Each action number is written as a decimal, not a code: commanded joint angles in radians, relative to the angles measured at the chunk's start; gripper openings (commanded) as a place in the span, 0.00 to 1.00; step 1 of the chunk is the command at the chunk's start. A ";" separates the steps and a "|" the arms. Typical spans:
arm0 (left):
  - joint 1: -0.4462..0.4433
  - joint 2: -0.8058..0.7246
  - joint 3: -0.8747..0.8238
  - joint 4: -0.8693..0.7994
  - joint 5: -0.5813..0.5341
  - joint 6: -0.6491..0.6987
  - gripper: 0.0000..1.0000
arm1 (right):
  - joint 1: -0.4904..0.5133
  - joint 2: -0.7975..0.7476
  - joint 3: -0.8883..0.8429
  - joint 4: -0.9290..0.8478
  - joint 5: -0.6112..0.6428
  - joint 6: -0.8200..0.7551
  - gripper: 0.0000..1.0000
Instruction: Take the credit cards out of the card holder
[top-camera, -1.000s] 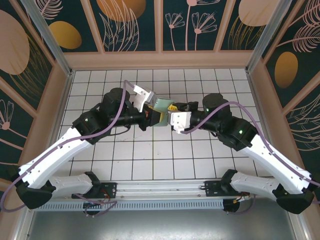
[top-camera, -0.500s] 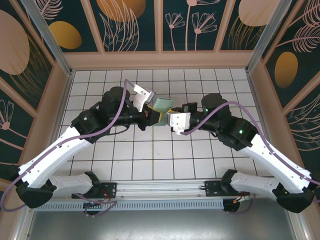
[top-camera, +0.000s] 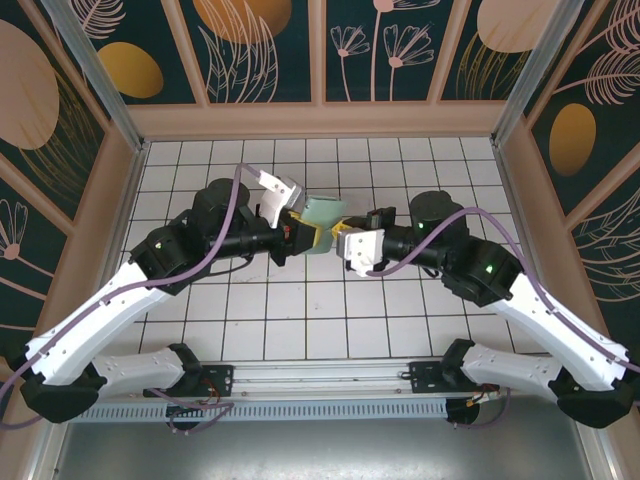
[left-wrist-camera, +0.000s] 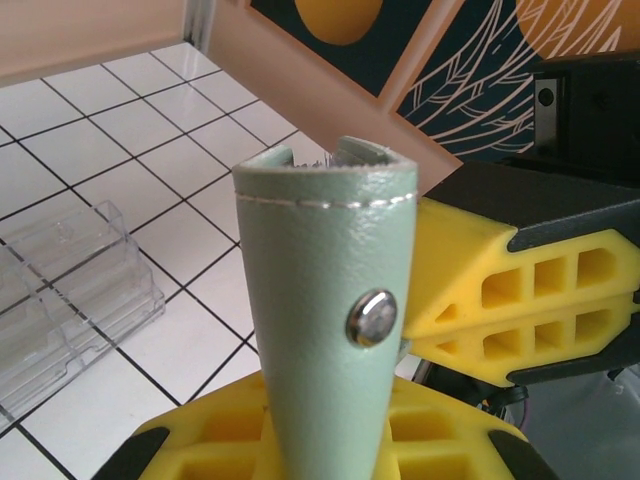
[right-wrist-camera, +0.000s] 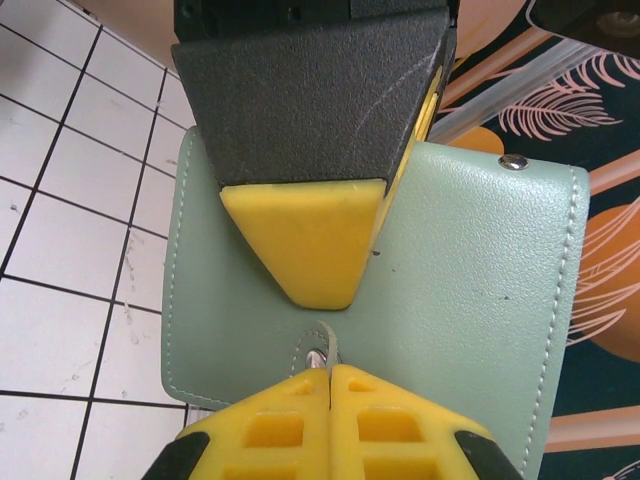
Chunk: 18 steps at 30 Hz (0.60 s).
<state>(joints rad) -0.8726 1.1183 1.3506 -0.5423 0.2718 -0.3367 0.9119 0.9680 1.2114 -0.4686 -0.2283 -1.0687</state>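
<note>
The card holder (right-wrist-camera: 470, 290) is a pale green, folded rectangle of grained, leather-like material, with white stitching along its edges and a round metal snap (right-wrist-camera: 513, 161). It hangs over the middle of the white tiled table (top-camera: 300, 320), between the arms. The left gripper (left-wrist-camera: 330, 445) clamps its yellow honeycombed fingers on both faces. The right gripper (right-wrist-camera: 328, 390), fully closed, pinches the small clasp tab (right-wrist-camera: 322, 340) at one edge. A clear plastic tray (left-wrist-camera: 70, 290) lies on the tiles below.

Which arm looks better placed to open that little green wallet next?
Probably the right: the right gripper is shut on the snap tab at the card holder's edge, ready to pull it open, while the left gripper clamps the holder's body, steadying it above the table.
</note>
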 joint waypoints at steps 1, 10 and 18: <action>0.010 -0.046 0.028 0.099 -0.027 -0.018 0.00 | 0.002 -0.026 0.004 -0.104 -0.004 -0.006 0.00; 0.009 -0.066 0.025 0.127 -0.008 -0.036 0.00 | 0.002 -0.061 -0.002 -0.120 -0.018 -0.002 0.00; 0.009 -0.081 0.035 0.152 0.006 -0.042 0.00 | 0.002 -0.097 0.000 -0.128 -0.040 -0.001 0.00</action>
<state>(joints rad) -0.8711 1.0618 1.3506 -0.4831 0.3016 -0.3679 0.9115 0.8982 1.2106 -0.5308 -0.2527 -1.0687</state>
